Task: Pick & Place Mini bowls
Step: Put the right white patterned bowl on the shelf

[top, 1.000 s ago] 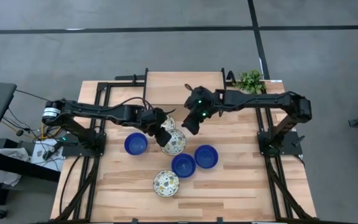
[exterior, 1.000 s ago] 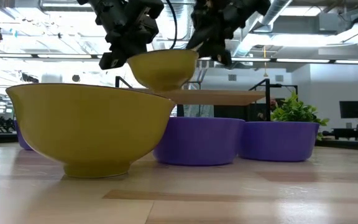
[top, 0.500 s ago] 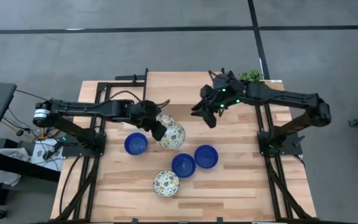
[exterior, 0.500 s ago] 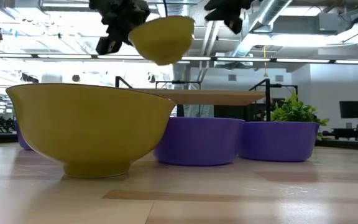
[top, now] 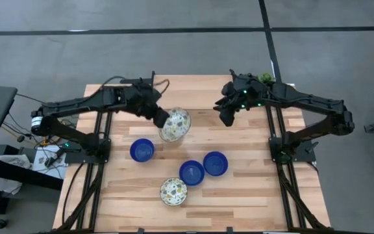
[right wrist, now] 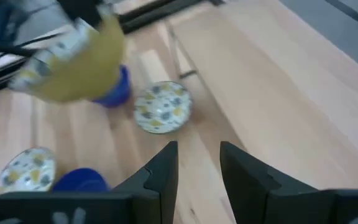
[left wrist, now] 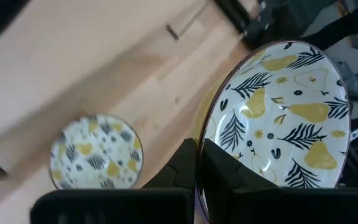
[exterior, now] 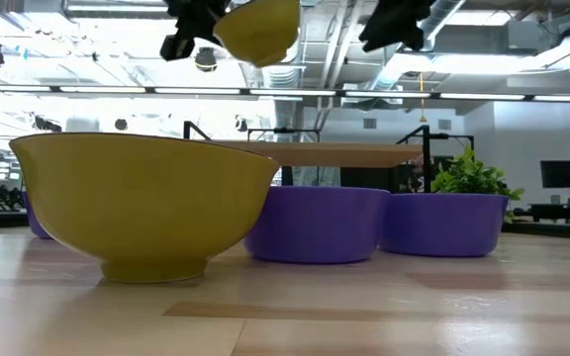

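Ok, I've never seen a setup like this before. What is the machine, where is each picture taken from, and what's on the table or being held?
Two dark robot arms work at a wooden table. One picture looks straight down, one looks level from the tabletop, and one comes from each arm's wrist. The left gripper is shut on the rim of a patterned bowl, cream-white inside and yellow outside, and holds it tilted in the air. The right gripper is open and empty, raised near the table's far side. On the table are three blue bowls and another patterned bowl. The wrist views also show one more patterned bowl lying on the wood. A small green plant stands at the far right corner.
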